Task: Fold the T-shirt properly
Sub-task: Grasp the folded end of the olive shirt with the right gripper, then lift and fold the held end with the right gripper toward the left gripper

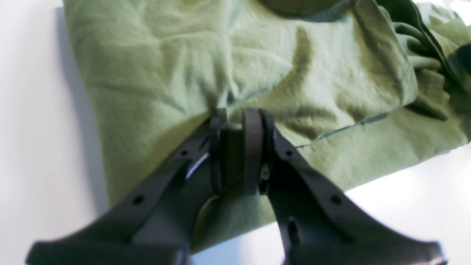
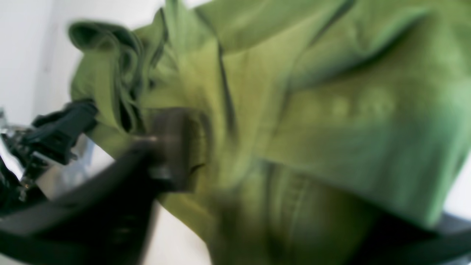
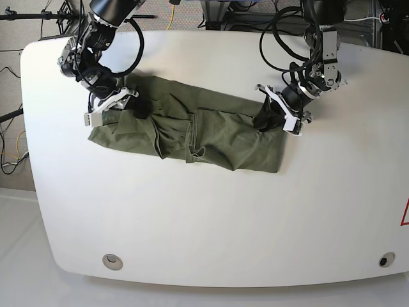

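White table point(image 3: 211, 217) is carrying the T-shirt point(image 3: 192, 131), olive green, already doubled lengthwise into a long band that is lying across the far half of the table between the two arms, wrinkled and bunching in the middle. Judging by the creases and loose edges, the cloth is handling as light, soft and limp with no stiffness, so it is likely sagging and dragging when lifted and slipping if only one layer is pinched; best hold is probably through all stacked layers at the end edges or corners of the band, not the slack middle. Left claw point(image 1: 237, 147) is sitting at one short end of the band, jaws drawn narrow and pinching a ridge of the fabric between the pads, most of the shirt spreading out ahead of it and away toward the other arm. Right claw point(image 3: 118, 105) is hovering at the opposite end, over or touching the bunched sleeve area; the shirt is lying under and ahead of it, stretching off toward the left claw. Right wrist view is heavily blurred, one dark finger point(image 2: 169, 147) is lying against the cloth, so I cannot tell whether this claw is wide, narrow or gripping anything.
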Motion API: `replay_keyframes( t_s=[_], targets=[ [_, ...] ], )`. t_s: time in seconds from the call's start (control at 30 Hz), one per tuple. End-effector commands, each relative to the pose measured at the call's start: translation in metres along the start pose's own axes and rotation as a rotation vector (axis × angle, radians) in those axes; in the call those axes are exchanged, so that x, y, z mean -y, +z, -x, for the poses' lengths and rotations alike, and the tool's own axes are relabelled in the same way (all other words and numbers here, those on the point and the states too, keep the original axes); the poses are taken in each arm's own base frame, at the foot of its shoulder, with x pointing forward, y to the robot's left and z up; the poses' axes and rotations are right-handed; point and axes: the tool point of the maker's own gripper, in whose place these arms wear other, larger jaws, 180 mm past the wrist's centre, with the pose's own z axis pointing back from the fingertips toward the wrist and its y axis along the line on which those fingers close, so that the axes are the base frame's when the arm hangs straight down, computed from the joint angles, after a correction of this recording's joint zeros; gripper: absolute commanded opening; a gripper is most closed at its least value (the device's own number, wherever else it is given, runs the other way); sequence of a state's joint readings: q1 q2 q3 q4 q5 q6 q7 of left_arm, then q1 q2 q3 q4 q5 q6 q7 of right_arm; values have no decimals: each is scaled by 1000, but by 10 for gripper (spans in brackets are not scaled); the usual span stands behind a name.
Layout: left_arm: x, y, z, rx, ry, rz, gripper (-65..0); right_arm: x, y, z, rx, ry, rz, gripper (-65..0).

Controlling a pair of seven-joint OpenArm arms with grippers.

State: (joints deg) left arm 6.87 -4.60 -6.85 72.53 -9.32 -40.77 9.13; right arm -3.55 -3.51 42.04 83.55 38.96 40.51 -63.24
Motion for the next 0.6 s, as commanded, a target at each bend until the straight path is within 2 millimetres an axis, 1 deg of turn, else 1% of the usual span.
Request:
replay_keyframes(
  t_s=[0.0, 0.07, 0.27, 0.4, 0.47, 0.57],
  targets=[
    [-6, 7, 38, -169, -34, -27, -584, 8, 3, 9, -65, 12, 40, -542],
    [-7, 8, 39, -171, -33, -28, -585, 7, 2, 7, -61, 15, 38, -601],
    [-4, 10, 48, -199, -27, -28, -589, 1, 4, 0, -48, 46, 36, -600],
    [-4, 11, 49, -202, -27, -28, -590, -4, 8, -9, -28, 85, 41, -615],
    [-3, 9, 42, -183, -27, -26, -587, -16, 13, -28, 23, 140, 35, -627],
    [-2, 9, 43, -184, -26, -25, -587, -24, 18, -39, 49, 189, 40, -630]
  ],
)
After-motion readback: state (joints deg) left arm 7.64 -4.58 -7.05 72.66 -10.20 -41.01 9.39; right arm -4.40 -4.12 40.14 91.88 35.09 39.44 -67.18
